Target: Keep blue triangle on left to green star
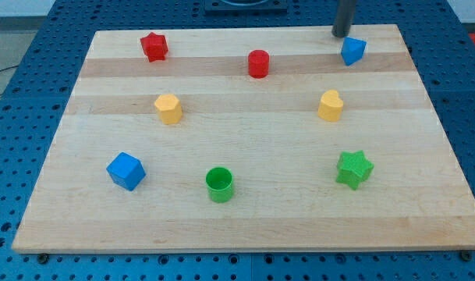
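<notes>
The blue triangle (352, 51) sits near the board's top right corner. The green star (354, 169) lies at the lower right, almost straight below the triangle in the view. My tip (341, 35) stands just above and to the left of the blue triangle, close to it or touching it; contact cannot be told.
On the wooden board (245, 226) lie a red star (154, 47) at top left, a red cylinder (258, 63), a yellow block (168, 108), another yellow block (330, 105), a blue cube (125, 170) and a green cylinder (219, 184).
</notes>
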`<move>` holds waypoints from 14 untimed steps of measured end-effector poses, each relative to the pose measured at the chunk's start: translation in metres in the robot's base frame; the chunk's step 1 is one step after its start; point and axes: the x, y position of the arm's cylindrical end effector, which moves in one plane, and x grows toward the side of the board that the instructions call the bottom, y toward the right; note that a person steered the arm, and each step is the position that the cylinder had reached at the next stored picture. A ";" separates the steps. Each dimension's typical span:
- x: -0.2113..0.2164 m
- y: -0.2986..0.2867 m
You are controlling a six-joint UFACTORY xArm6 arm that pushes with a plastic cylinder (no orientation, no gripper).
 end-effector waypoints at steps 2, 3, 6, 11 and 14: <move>0.065 0.016; 0.145 0.024; 0.057 0.062; 0.211 -0.067; 0.258 -0.110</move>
